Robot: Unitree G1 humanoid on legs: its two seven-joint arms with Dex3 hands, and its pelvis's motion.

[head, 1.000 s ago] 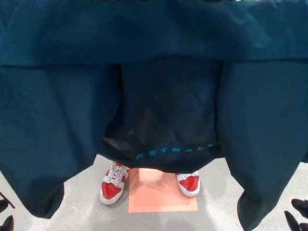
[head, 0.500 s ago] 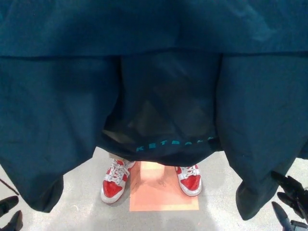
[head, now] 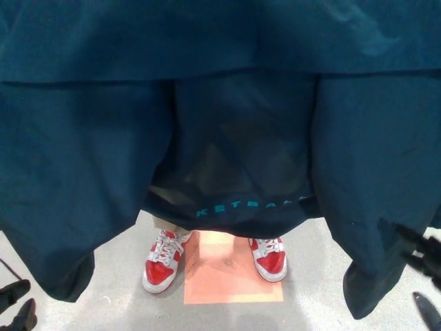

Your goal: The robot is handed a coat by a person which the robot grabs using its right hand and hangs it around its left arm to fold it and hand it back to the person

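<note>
A person in red-and-white sneakers point(head: 162, 265) on an orange floor square point(head: 231, 279) holds a broad dark-teal fabric coat point(head: 220, 124) spread high, seemingly for the handover. The robot's right hand point(head: 428, 261), fingers apart, hovers beside a hanging sleeve. The left hand point(head: 17, 303) sits low, empty, fingers apart.

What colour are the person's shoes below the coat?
The shoes are red with white trim and laces; the head view shows them.
</note>
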